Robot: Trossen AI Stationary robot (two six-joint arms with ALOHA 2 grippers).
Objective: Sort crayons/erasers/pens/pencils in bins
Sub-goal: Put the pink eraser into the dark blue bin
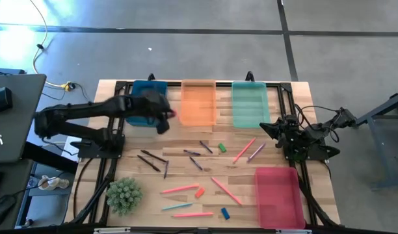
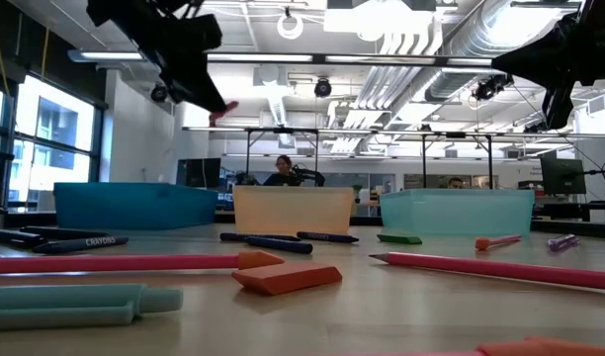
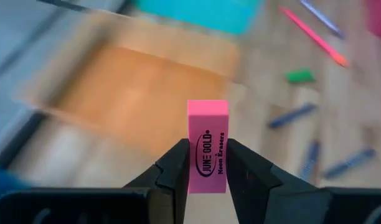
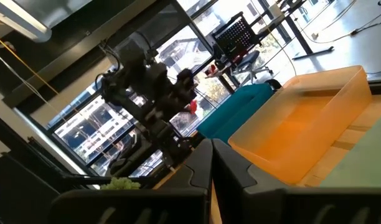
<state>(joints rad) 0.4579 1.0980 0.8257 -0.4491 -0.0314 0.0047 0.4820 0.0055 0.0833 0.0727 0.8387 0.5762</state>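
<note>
Pink eraser (image 3: 207, 146), pinched upright by its lower half in the left gripper (image 3: 206, 169) at upper-left centre of the high view beside the orange bin (image 1: 198, 103), could tip or slip if released crookedly.

Pale wood-plank table (image 1: 264, 170), translucent plastic bins (image 1: 198, 103), matt pink eraser (image 3: 207, 146)

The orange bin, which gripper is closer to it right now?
Left. The left gripper, shut on a pink eraser, hangs just beside the orange bin, by its left edge. The right gripper waits past the light green-teal bin.
</note>
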